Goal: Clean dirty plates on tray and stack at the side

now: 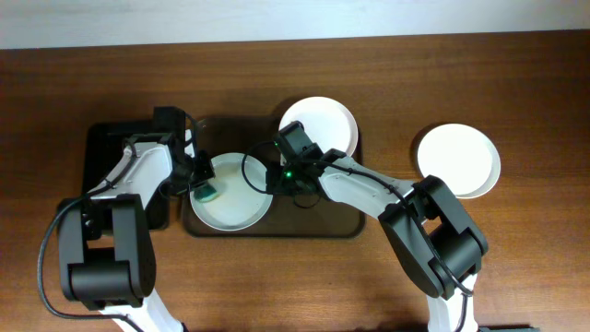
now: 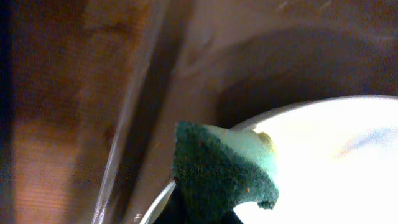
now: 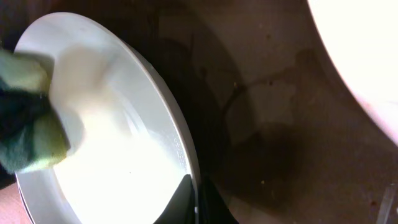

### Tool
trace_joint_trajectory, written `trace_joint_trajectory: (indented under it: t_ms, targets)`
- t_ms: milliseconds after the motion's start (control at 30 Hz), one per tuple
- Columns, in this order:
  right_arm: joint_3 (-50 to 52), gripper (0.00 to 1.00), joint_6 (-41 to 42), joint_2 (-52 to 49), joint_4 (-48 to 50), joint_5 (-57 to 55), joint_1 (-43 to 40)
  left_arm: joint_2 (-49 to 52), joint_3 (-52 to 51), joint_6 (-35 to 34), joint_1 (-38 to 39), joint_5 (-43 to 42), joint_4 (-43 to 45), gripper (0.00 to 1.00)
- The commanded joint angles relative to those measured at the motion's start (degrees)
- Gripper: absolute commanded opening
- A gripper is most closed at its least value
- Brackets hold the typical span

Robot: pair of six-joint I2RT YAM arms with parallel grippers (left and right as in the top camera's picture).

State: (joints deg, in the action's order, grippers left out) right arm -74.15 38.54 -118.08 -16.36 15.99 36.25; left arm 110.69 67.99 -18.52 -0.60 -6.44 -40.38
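A white plate [image 1: 235, 205] lies in the left half of the dark-brown tray [image 1: 277, 228]. My left gripper [image 1: 203, 184] is shut on a green sponge [image 1: 206, 193] that presses on this plate's left rim. In the left wrist view the sponge [image 2: 217, 168] is held against the plate [image 2: 336, 162] in my gripper [image 2: 205, 214]. My right gripper [image 1: 277, 180] is shut on the same plate's right rim; the right wrist view shows its jaws [image 3: 196, 202] either side of the plate [image 3: 124, 155] edge. A second plate [image 1: 323, 123] sits at the tray's back right. A third plate [image 1: 458, 159] rests on the table to the right.
A smaller black tray [image 1: 101, 148] lies left of the big tray, partly under my left arm. Brown wooden table [image 1: 516, 258] surrounds everything. In the right wrist view the tray floor [image 3: 280, 124] shows faint smears, with the second plate [image 3: 360, 43] at the top right.
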Motion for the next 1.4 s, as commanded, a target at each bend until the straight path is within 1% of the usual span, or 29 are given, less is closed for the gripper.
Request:
trace_joint_trajectory:
  t_ms: [0, 67, 167, 267, 400, 533, 600, 667, 867, 900, 933, 1000, 1067, 1167, 1200, 1233, 1267, 1367]
  targets:
    - [0.2, 0.04, -0.2, -0.7, -0.7, -2.5, -0.7, 6.5, -4.3, -4.6, -1.3, 15.8, -5.4, 0.00]
    - [0.2, 0.04, -0.2, -0.7, -0.7, -2.5, -0.7, 6.5, -4.3, -4.1, -1.0, 14.7, -8.7, 0.01]
    - [0.2, 0.04, -0.2, -0.7, -0.7, -2.5, -0.7, 6.5, -4.3, 3.1, 0.2, 10.2, -11.8, 0.00]
    - [0.2, 0.04, -0.2, -0.7, -0.7, -2.4, -0.7, 6.5, -4.3, 4.8, 2.3, 8.7, -12.4, 0.00]
    - [0.2, 0.04, -0.2, -0.7, -0.7, -2.4, -0.7, 6.5, -4.3, 10.2, 7.4, 8.7, -8.0, 0.00]
    - [0.2, 0.04, -0.2, -0.7, -0.7, -2.4, -0.7, 6.5, -4.3, 10.5, 10.6, 8.7, 0.3, 0.01]
    - [0.2, 0.04, -0.4, -0.7, -0.8, -2.4, -0.7, 6.5, -3.0, 9.6, 10.4, 8.7, 2.0, 0.01]
    - [0.2, 0.04, -0.6, -0.7, -0.8, -2.4, -0.7, 6.5, -0.4, 9.6, 9.9, 8.7, 0.4, 0.00]
    - [0.2, 0.04, -0.6, -0.7, -1.4, -2.4, -0.7, 6.3, 18.9, 9.6, 6.3, 8.5, -14.4, 0.01]
    - [0.2, 0.05, -0.6, -0.7, -1.5, -2.4, -0.7, 6.3, 21.8, 9.6, 5.6, 8.1, -16.0, 0.01]
    - [0.2, 0.17, -0.6, -0.7, -1.7, -2.4, -0.7, 6.3, 24.7, 9.6, 4.8, 7.4, -17.4, 0.00]
    - [0.2, 0.25, -0.6, -0.7, -1.8, -2.4, -0.7, 6.3, 27.3, 9.6, 3.7, 6.2, -18.1, 0.00]
    - [0.2, 0.28, -0.6, -0.7, -1.8, -2.4, -0.6, 6.3, 28.0, 9.6, 3.0, 5.2, -17.7, 0.01]
    - [0.2, 0.27, -0.6, -0.7, -1.9, -2.4, -0.6, 6.3, 27.8, 9.7, 2.8, 4.8, -17.8, 0.01]
    - [0.2, 0.22, -0.6, -0.7, -1.9, -2.4, -0.6, 6.3, 27.8, 9.7, 2.8, 4.7, -17.8, 0.01]
    - [0.2, 0.08, -0.6, -0.7, -2.1, -2.2, -0.6, 6.3, 27.8, 9.7, 2.8, 4.7, -17.8, 0.01]
    - [0.2, 0.04, -0.6, -0.7, -2.3, -1.6, -0.6, 6.3, 27.8, 9.7, 2.8, 4.7, -17.8, 0.01]
    - [0.1, 0.04, -0.7, -0.2, -2.2, 1.4, -0.7, 6.3, 27.8, 9.7, 2.8, 4.7, -17.7, 0.00]
